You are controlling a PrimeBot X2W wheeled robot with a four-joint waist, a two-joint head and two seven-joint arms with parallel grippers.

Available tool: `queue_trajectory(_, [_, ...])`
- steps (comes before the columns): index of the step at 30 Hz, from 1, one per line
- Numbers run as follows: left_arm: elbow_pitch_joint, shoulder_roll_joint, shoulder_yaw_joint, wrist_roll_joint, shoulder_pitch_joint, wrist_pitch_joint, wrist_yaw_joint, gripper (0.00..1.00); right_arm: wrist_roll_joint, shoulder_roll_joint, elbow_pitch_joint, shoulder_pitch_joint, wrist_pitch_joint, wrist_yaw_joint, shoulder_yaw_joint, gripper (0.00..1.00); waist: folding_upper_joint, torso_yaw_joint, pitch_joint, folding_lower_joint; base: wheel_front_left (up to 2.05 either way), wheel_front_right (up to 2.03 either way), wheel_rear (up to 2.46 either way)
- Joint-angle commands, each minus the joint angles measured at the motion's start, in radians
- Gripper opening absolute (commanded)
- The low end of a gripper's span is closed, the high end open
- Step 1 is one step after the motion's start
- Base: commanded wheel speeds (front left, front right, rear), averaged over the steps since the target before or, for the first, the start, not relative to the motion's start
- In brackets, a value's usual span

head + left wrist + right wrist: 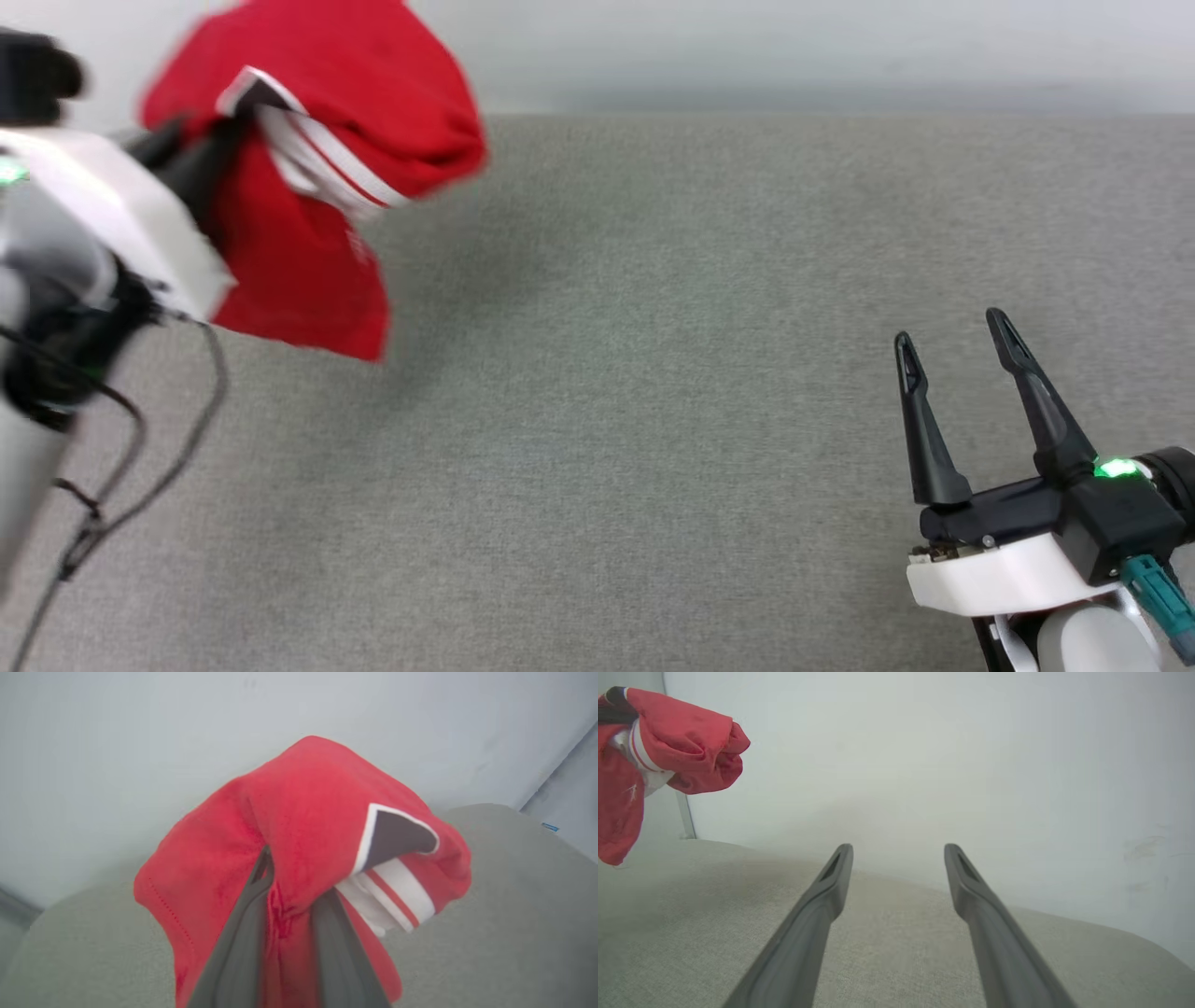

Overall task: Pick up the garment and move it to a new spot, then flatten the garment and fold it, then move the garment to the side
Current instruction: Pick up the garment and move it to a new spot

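While the garment (327, 140) hangs bunched in the air over the far left corner of the grey cloth-covered surface (653, 373), I take this to be the first step: pick it up and carry it to a new spot. My left gripper (210, 140) is clamped on the red cloth. In the left wrist view the two dark fingers (243, 933) rise into the bundle with a thick fold of fabric pinched between them, and a striped white cuff and a black patch edged in white spill out to one side. The lower hem looks clear of the surface, though the head view is blurred there and I cannot be sure of the gap.

My right gripper (950, 331) waits near the near right corner, its fingers spread wide apart and nothing between them; from its wrist view the garment (668, 742) shows well off toward the left.

As I judge it, the next move calls for swinging the left arm inward over the bare middle of the surface, lowering until the cloth rests, and only then letting go. Flattening will likely need both arms, so I would bring the right one closer. The bundle is deeply crumpled, so finding an edge may take care.
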Motion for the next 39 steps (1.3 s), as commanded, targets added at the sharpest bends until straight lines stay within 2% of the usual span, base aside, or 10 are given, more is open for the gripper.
queue_trajectory(1, [-0.01,-0.011,-0.005,0.003,0.012,0.0,0.006,0.0,0.003,0.003,0.0,0.008,-0.002,-0.001,-0.004,1.0,0.0,-0.02,-0.022,0.0002,0.0,0.0,0.0])
queue_trajectory(9, [-0.089,-0.236,-0.135,0.038,0.134,-0.039,0.13,0.0,0.024,0.003,-0.003,0.021,-0.002,-0.001,-0.014,1.0,0.0,-0.093,-0.041,0.0002,0.0,0.0,0.0])
queue_trajectory(14, [-0.001,-0.379,-0.202,0.066,0.182,-0.114,0.154,0.0,0.034,0.003,-0.01,-0.001,-0.002,-0.001,-0.011,1.0,0.0,-0.156,-0.018,0.0002,0.0,0.0,0.0])
queue_trajectory(15, [0.108,-0.464,-0.215,0.082,0.188,-0.18,0.167,0.0,0.041,0.003,-0.006,-0.002,-0.002,-0.001,-0.012,1.0,0.0,-0.185,-0.005,0.0002,0.0,0.0,0.0])
queue_trajectory(16, [0.148,-0.482,-0.225,0.098,0.184,-0.201,0.169,0.17,0.043,0.003,-0.002,-0.005,-0.002,-0.001,-0.008,1.0,0.0,-0.195,-0.002,0.0002,0.0,0.0,0.0])
queue_trajectory(17, [0.193,-0.495,-0.235,0.117,0.175,-0.223,0.169,0.95,0.042,0.003,0.001,-0.008,-0.002,-0.001,-0.003,1.0,0.0,-0.204,0.002,0.0002,0.0,0.0,0.0])
queue_trajectory(19, [0.309,-0.553,-0.267,0.147,0.162,-0.293,0.129,1.0,0.049,0.003,0.006,-0.005,-0.002,-0.001,0.001,1.0,0.0,-0.218,0.004,0.0002,0.0,0.0,0.0])
queue_trajectory(25, [0.385,-0.563,-0.261,0.165,0.153,-0.407,0.055,1.0,0.04,0.003,0.017,0.018,-0.002,-0.001,-0.004,1.0,0.0,-0.192,-0.033,0.0002,0.0,0.0,0.0])
queue_trajectory(29, [0.373,-0.532,-0.231,0.203,0.153,-0.454,0.044,1.0,0.031,0.003,0.021,0.03,-0.002,-0.001,-0.01,1.0,0.0,-0.154,-0.075,0.0002,0.0,0.0,0.0])
queue_trajectory(39, [0.084,-0.371,0.017,0.415,0.318,-0.465,0.141,1.0,0.011,0.003,0.021,0.072,-0.002,-0.001,-0.018,1.0,0.0,-0.066,-0.144,0.0002,0.0,0.0,0.0])
